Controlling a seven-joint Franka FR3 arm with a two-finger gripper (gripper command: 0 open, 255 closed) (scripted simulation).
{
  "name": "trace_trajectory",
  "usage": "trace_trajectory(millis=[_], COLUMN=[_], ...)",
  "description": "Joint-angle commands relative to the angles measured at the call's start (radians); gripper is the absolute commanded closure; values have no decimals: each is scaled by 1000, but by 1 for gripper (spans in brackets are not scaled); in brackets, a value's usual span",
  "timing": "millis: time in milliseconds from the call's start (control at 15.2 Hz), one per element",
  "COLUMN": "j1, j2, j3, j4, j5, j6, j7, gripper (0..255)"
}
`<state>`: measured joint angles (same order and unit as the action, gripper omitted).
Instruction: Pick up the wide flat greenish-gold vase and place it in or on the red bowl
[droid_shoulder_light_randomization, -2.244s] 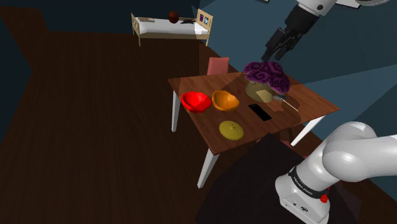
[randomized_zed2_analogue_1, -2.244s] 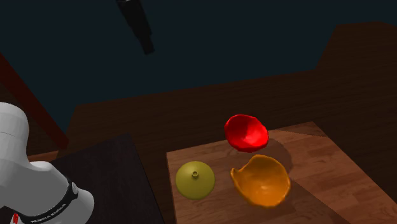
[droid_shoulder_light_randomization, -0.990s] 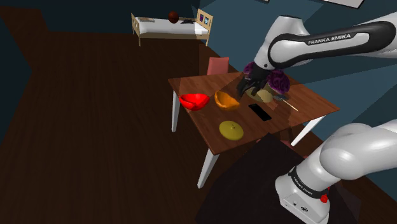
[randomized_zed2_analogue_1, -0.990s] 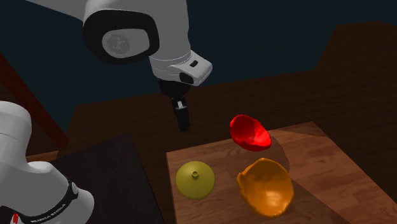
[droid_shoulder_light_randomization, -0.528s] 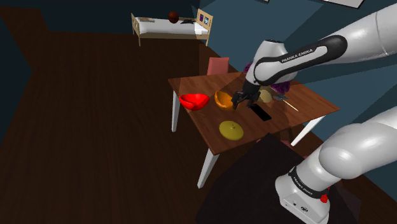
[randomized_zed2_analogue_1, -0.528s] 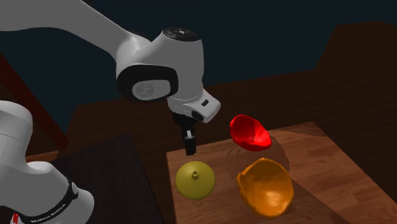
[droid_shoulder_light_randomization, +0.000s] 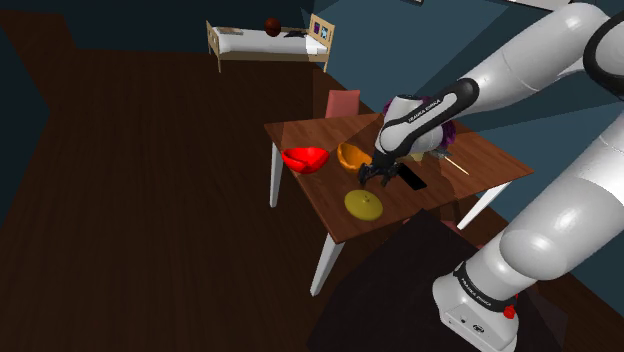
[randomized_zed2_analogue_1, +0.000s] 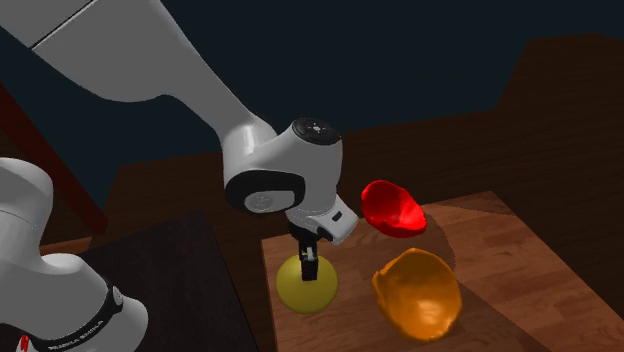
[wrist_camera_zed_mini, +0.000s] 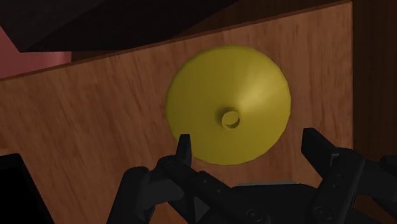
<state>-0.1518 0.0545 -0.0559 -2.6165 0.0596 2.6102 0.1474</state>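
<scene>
The wide flat greenish-gold vase (droid_shoulder_light_randomization: 364, 204) (randomized_zed2_analogue_1: 306, 283) (wrist_camera_zed_mini: 228, 104) rests on the wooden table (droid_shoulder_light_randomization: 440, 188) near its front edge; it is a low cone with a small round neck on top. My black gripper (droid_shoulder_light_randomization: 375, 178) (randomized_zed2_analogue_1: 309, 267) (wrist_camera_zed_mini: 252, 147) hovers just above it, open, with its fingers apart on either side of the vase's near rim and nothing between them. The red bowl (droid_shoulder_light_randomization: 306, 158) (randomized_zed2_analogue_1: 391, 208) sits at the table's end on the shoulder view's left, beyond an orange bowl (droid_shoulder_light_randomization: 353, 156) (randomized_zed2_analogue_1: 417, 293).
A black flat slab (droid_shoulder_light_randomization: 407, 176) lies on the table beside the gripper. A purple bushy plant (droid_shoulder_light_randomization: 440, 128) and a tan object stand behind the arm. A pink chair (droid_shoulder_light_randomization: 342, 104) is behind the table, and a bed (droid_shoulder_light_randomization: 267, 40) far off.
The arm has swung down from high above the plant and across the table, and the gripper now hangs just over the greenish-gold vase. The orange bowl has tipped and shifted slightly.
</scene>
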Motion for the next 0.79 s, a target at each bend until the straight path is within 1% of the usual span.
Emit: trace_trajectory(millis=[0, 462, 726], j1=[-4, -7, -8], j2=[37, 154, 154], j3=[-4, 9, 9], j4=[-1, 1, 1], j5=[4, 35, 35], j6=[30, 144, 144], j7=[-1, -23, -23], gripper=[0, 0, 0])
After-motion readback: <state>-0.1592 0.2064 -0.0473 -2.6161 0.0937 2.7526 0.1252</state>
